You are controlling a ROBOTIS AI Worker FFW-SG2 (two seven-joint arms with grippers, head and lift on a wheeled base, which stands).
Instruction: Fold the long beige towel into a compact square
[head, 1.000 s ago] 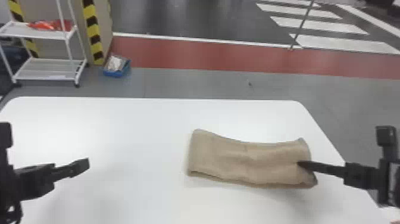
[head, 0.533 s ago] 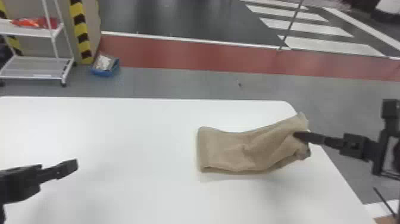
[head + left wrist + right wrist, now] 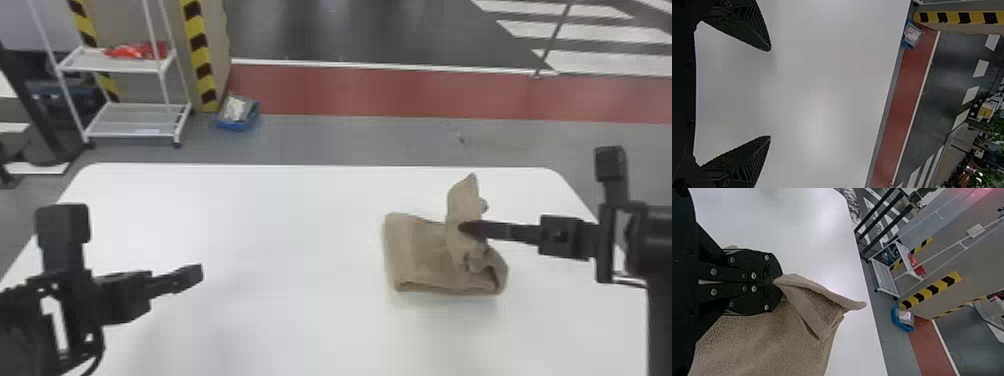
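My right gripper (image 3: 465, 227) is over the right part of the beige towel (image 3: 425, 255), holding its lifted end, which stands up in a crumpled flap above the layer on the table. In the right wrist view my right gripper (image 3: 775, 282) is shut on the edge of the towel (image 3: 762, 344), and a corner sticks out past the fingertips. The towel's left part lies flat. My left gripper (image 3: 192, 275) is over the table's left side, away from the towel. In the left wrist view the left gripper (image 3: 770, 94) stands wide open with nothing between its fingers.
The white table (image 3: 280, 240) has bare surface between the left gripper and the towel. Beyond its far edge are a white rack (image 3: 135, 120) and a blue bin (image 3: 237, 120) on the floor.
The right gripper has carried the towel's right end up and leftward over the rest, so the towel spans less of the table. The head view has also shifted. The left gripper remains away from the towel.
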